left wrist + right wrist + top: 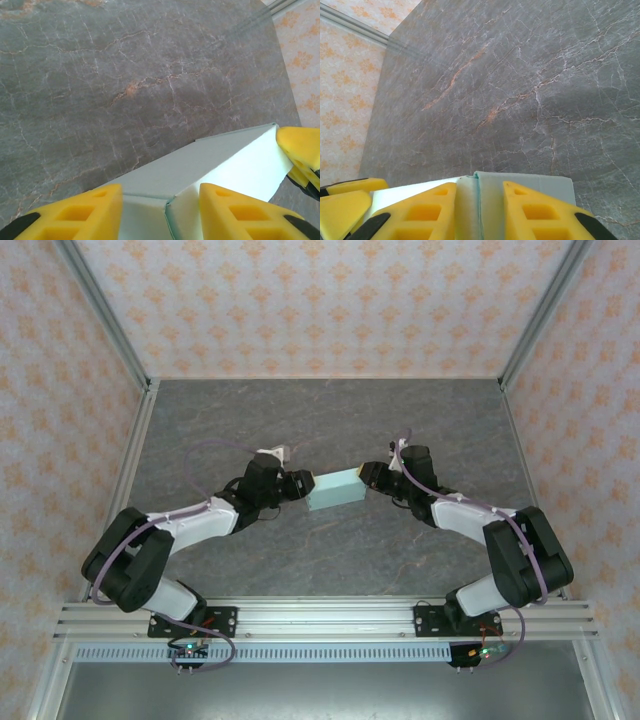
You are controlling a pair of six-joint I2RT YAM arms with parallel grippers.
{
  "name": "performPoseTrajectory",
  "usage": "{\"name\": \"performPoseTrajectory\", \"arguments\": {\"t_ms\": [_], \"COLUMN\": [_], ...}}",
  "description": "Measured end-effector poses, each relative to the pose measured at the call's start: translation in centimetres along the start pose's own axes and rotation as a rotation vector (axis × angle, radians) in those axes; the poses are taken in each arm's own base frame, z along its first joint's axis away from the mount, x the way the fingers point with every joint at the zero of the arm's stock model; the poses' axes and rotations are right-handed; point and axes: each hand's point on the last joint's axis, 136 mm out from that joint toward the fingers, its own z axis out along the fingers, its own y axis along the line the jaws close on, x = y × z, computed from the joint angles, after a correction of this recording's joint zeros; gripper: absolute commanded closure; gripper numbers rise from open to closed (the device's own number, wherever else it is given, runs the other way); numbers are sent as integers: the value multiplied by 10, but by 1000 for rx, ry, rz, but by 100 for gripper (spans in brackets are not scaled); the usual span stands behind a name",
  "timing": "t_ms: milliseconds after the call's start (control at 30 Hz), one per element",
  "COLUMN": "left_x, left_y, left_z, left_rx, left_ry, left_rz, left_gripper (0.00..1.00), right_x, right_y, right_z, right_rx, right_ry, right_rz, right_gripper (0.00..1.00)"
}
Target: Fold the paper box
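Note:
The paper box [335, 488] is a pale mint-green flat rectangular box held just above the middle of the grey table, between the two arms. My right gripper [368, 476] is shut on its right end; in the right wrist view the yellow fingers [535, 210] press on the box [535, 180] from both sides. My left gripper [303, 485] straddles the left end. In the left wrist view its jaws [160, 192] stand wider than the box corner [220, 160] between them, open. The right gripper's yellow fingertip [300, 147] shows at the box's far end.
The grey marbled tabletop [320, 420] is bounded by aluminium posts and patterned orange-and-white walls [320, 300] on three sides. The arms' mounting rail [320, 618] runs along the near edge.

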Motion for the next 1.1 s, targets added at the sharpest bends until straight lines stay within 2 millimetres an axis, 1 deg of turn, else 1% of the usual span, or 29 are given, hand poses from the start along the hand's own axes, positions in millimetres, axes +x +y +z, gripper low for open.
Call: {"name": "performPoseTrajectory", "arguments": {"t_ms": [200, 400, 500, 600, 667, 767, 900, 967, 1100], "left_x": [6, 12, 11, 5, 3, 6, 17, 25, 23], "left_y": [1, 3, 0, -8, -10, -8, 0, 6, -1], "left_z": [-3, -12, -20, -30, -33, -32, -23, -17, -13], "left_rx": [7, 4, 11, 35, 44, 38, 23, 8, 38], "left_ry": [20, 31, 21, -2, -11, -1, 46, 77, 81], "left_rz": [-21, -31, -29, -28, -26, -28, -38, -43, -48], "left_gripper": [47, 38, 35, 32, 32, 34, 38, 42, 48], "right_x": [1, 2, 2, 4, 4, 3, 4, 4, 5], "right_y": [1, 2, 2, 2, 2, 2, 3, 3, 3], "right_z": [0, -1, -2, -3, -3, -3, -3, -3, -6], "right_rx": [1, 9, 18, 23, 26, 29, 32, 35, 45], "right_ry": [4, 5, 5, 8, 8, 9, 10, 11, 11], "right_rz": [-3, -9, -11, -11, -13, -14, -15, -19, -34], "right_gripper": [75, 75, 75, 75, 75, 75, 75, 74, 74]}}
